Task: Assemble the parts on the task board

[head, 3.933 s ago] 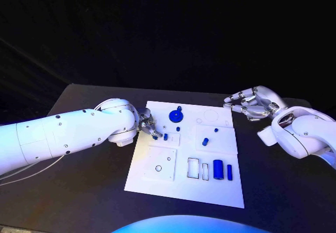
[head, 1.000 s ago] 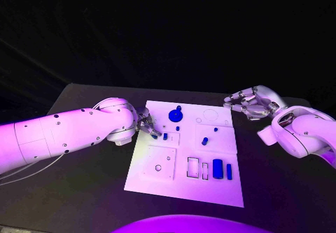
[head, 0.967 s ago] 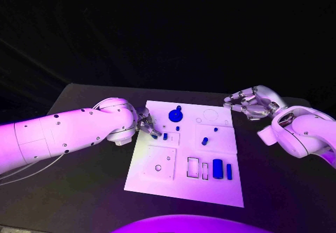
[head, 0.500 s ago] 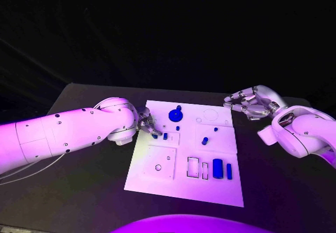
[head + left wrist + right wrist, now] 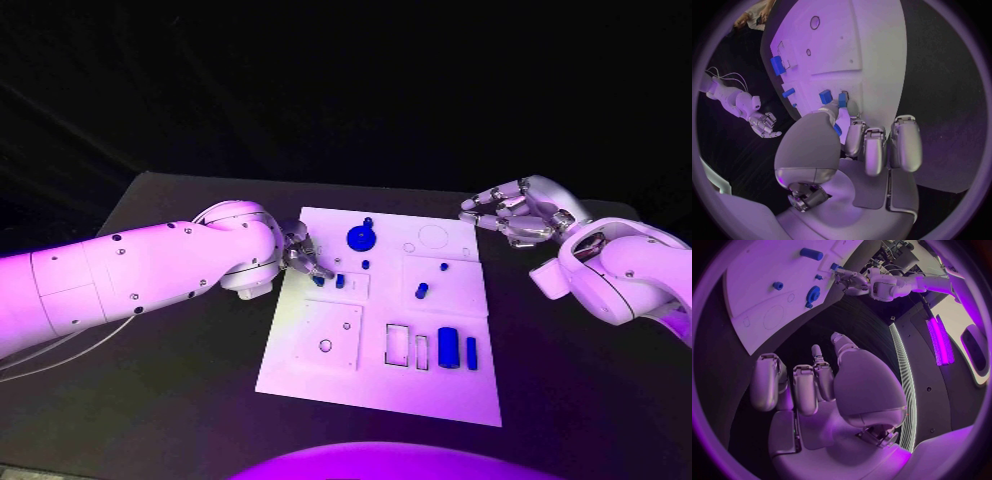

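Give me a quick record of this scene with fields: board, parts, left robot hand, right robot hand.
board: white task board in the middle of the black table
parts: blue gear at the far end; blue cylinder and slim blue bar at the near right
left robot hand: at the board's left edge, fingertips on a small blue part; grip unclear
right robot hand: off the board's far right corner, fingers curled, holding nothing

left hand [image 5: 300, 256] fingers [image 5: 309, 262] hiding a blue part [image 5: 319, 281]
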Action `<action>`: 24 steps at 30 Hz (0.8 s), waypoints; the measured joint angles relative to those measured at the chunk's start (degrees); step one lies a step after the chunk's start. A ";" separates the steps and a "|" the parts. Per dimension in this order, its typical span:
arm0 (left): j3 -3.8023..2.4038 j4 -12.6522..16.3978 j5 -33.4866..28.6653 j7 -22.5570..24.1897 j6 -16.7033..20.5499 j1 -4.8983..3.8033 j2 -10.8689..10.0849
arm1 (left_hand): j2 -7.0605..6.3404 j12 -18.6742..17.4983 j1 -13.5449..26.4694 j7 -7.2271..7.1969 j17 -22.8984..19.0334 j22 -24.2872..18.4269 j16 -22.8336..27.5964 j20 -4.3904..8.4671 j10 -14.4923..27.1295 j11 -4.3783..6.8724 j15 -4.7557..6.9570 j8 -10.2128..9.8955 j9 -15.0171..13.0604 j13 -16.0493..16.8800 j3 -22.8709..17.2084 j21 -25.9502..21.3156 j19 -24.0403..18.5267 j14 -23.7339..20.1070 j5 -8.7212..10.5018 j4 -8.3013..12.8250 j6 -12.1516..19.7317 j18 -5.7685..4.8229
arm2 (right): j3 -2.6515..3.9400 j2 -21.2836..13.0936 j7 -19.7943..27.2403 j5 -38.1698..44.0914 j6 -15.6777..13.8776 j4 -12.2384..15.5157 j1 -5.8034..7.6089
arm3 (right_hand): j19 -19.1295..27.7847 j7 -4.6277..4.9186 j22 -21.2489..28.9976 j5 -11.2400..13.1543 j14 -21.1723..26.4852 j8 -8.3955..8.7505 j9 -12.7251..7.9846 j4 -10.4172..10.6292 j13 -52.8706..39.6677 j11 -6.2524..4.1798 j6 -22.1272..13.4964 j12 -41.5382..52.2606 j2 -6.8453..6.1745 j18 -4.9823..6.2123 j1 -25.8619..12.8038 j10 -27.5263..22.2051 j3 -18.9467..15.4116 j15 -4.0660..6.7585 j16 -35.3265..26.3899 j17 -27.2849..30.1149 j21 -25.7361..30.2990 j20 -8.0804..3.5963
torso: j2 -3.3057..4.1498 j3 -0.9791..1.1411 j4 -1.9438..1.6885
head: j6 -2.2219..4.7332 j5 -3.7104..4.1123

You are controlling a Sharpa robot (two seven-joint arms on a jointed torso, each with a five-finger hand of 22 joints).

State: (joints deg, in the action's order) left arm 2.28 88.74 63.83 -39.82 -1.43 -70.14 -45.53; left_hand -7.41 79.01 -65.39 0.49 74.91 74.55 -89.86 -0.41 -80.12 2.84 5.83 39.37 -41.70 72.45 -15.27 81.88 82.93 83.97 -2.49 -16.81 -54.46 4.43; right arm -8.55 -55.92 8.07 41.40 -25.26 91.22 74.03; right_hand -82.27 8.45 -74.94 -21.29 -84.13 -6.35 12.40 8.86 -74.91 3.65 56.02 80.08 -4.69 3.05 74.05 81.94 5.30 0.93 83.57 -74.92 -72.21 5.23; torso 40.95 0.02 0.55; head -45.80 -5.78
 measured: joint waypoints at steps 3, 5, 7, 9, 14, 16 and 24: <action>-0.01 -0.04 -0.08 -0.01 -0.02 0.00 0.01 | 0.09 0.00 0.36 0.15 0.00 0.00 0.00 0.00 0.00 0.00 0.00 0.00 0.00 0.00 0.16 0.00 0.00 0.00 0.00 -0.16 -0.15 0.01 | 0.00 -0.01 0.00 0.00 0.00 0.01 0.00 | 0.00 0.00 0.00 0.00 0.00 0.00 0.00 0.00 0.00 0.00 0.00 0.00 0.00 0.00 0.00 0.00 0.00 0.00 0.00 0.00 0.00 0.00 | 0.00 0.00 0.00 | 0.00 0.01; -0.01 -0.09 -0.15 -0.02 -0.03 -0.01 0.04 | 0.09 0.00 0.36 0.20 0.00 0.00 0.00 0.00 0.00 0.00 0.00 0.00 0.00 0.04 0.31 0.00 0.00 0.00 0.00 0.00 -0.20 0.00 | 0.00 -0.02 0.00 0.00 0.00 0.02 0.00 | 0.00 0.00 0.00 0.00 0.00 0.00 0.00 0.00 0.00 0.00 0.00 0.00 0.00 0.00 0.00 0.00 0.00 0.00 0.00 0.00 0.00 0.00 | 0.00 0.01 0.00 | -0.01 0.01; -0.01 -0.14 -0.21 -0.03 -0.05 -0.01 0.06 | 0.09 0.00 0.36 0.20 0.00 0.00 0.00 0.00 0.00 0.00 0.00 0.00 0.00 0.06 0.31 0.00 0.00 0.00 0.00 0.00 -0.20 0.01 | 0.00 -0.03 0.00 0.00 0.00 0.03 0.00 | 0.00 0.00 0.01 0.00 0.00 0.00 0.00 0.00 0.00 0.00 0.00 0.00 0.00 0.00 0.00 0.00 0.00 0.00 0.00 0.00 0.00 0.00 | -0.01 0.01 0.00 | -0.01 0.01; -0.02 -0.22 -0.29 -0.03 -0.08 -0.01 0.08 | 0.09 0.00 0.36 0.20 0.00 -0.01 0.00 0.00 0.00 0.00 0.00 0.00 0.00 0.06 0.41 0.00 0.00 0.00 0.00 0.09 -0.20 0.00 | 0.00 -0.04 0.00 0.00 0.00 0.04 0.00 | 0.00 0.00 0.01 0.00 0.00 0.00 0.00 0.00 0.00 0.00 0.00 0.00 0.00 0.00 0.00 0.00 0.00 0.00 0.00 0.00 0.00 0.00 | -0.01 0.01 0.01 | -0.02 0.01; -0.04 -0.33 -0.39 -0.03 -0.21 -0.02 0.11 | 0.09 0.00 0.36 0.20 0.00 0.09 0.00 0.00 0.00 0.00 0.00 0.01 -0.07 0.06 0.63 0.00 0.00 0.00 0.00 0.32 -0.21 0.00 | 0.00 -0.05 0.00 0.00 0.00 0.07 0.00 | 0.00 0.00 0.01 0.00 0.00 0.00 -0.01 0.16 0.00 0.00 0.00 0.00 0.02 0.00 -0.02 0.00 -0.16 0.00 0.00 0.00 0.00 0.00 | -0.01 0.00 0.01 | -0.04 0.01; -0.05 -0.38 -0.42 -0.01 -0.30 -0.03 0.12 | -0.07 0.00 0.20 0.20 0.00 0.09 0.00 0.00 0.00 0.00 0.00 0.01 -0.07 0.06 0.63 0.00 0.00 0.00 0.00 0.32 -0.21 0.00 | 0.00 -0.05 0.00 0.00 0.00 0.08 0.00 | 0.00 0.00 0.01 0.00 0.00 0.00 -0.01 0.16 0.00 0.00 0.00 0.00 0.23 0.00 -0.23 0.00 -0.16 0.00 0.00 0.01 0.00 0.00 | -0.01 0.01 0.01 | -0.04 0.01; -0.08 -0.52 -0.50 0.09 -0.65 -0.07 0.16 | 0.11 0.00 -0.90 0.20 0.04 0.10 0.00 0.00 -0.02 0.02 0.00 0.02 -0.08 0.17 0.89 0.00 0.00 0.00 0.00 0.25 -0.21 0.00 | 0.00 -0.05 0.00 0.00 0.00 0.08 0.00 | 0.00 0.00 0.02 0.00 0.00 0.00 -0.01 0.16 0.00 0.00 0.00 0.00 0.23 0.00 -0.23 0.00 -0.16 0.00 0.00 0.01 0.00 0.00 | -0.01 -0.01 -0.01 | -0.04 -0.02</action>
State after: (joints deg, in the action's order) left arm 2.19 88.22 63.33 -39.74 -2.07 -70.21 -45.37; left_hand -7.31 79.01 -66.28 0.69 74.95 74.65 -89.86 -0.41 -80.14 2.86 5.83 39.39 -41.78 72.62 -14.38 81.88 82.93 83.97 -2.49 -16.56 -54.67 4.44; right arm -8.55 -55.97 8.07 41.40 -25.26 91.31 74.03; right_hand -82.27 8.45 -74.92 -21.29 -84.13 -6.35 12.39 9.02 -74.90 3.65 56.02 80.08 -4.46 3.04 73.82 81.94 5.14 0.93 83.57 -74.91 -72.21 5.23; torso 40.94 0.01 0.54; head -45.84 -5.81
